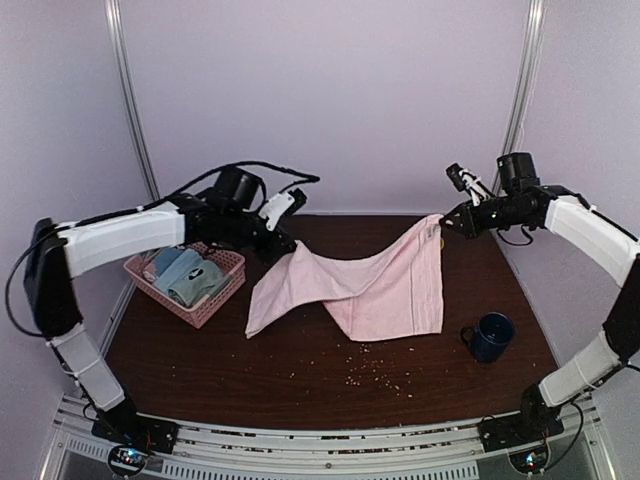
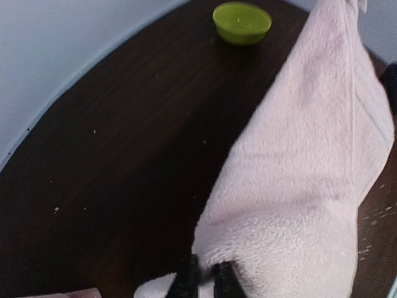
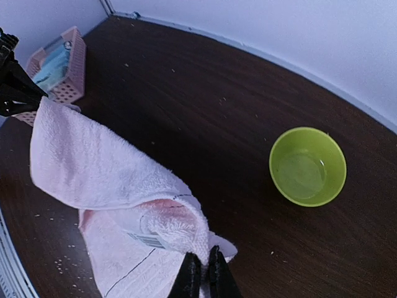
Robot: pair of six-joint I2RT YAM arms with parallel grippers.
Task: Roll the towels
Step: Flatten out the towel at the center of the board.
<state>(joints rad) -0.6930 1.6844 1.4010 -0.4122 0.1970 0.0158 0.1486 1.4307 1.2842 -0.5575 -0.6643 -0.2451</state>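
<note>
The pink towel [image 1: 370,285] is held up off the worktop [image 1: 200,370] by two of its upper corners, near the middle of the surface and toward the far side. Between the corners it sags in a shallow curve, and its lower part is draped onto the wood, where it is spread in loose folds. The pile is seen to be soft and fluffy [image 2: 310,186], with a thin stitched band running along one edge. A small white label [image 3: 146,239] with a barcode is tucked in a fold.

The left fingers [image 1: 287,245] are starting to open at the left corner, and the cloth is bunched at their tips [image 2: 205,282]. The right fingers [image 1: 445,225] are clamped together on the right corner [image 3: 203,276].

The worktop is dark brown wood, and pale crumbs [image 1: 375,370] are scattered over its near half. At the left edge a pink basket [image 1: 215,305] is set, with folded bluish cloths [image 1: 190,275] packed in it. A dark blue mug [image 1: 492,336] stands upright near the right edge, just beside the towel's lower right corner. A lime green bowl [image 3: 307,166] is placed at the far side.

The scene is enclosed by plain pale lilac walls [image 1: 330,90], with metal posts [image 1: 130,100] set at the far corners.
</note>
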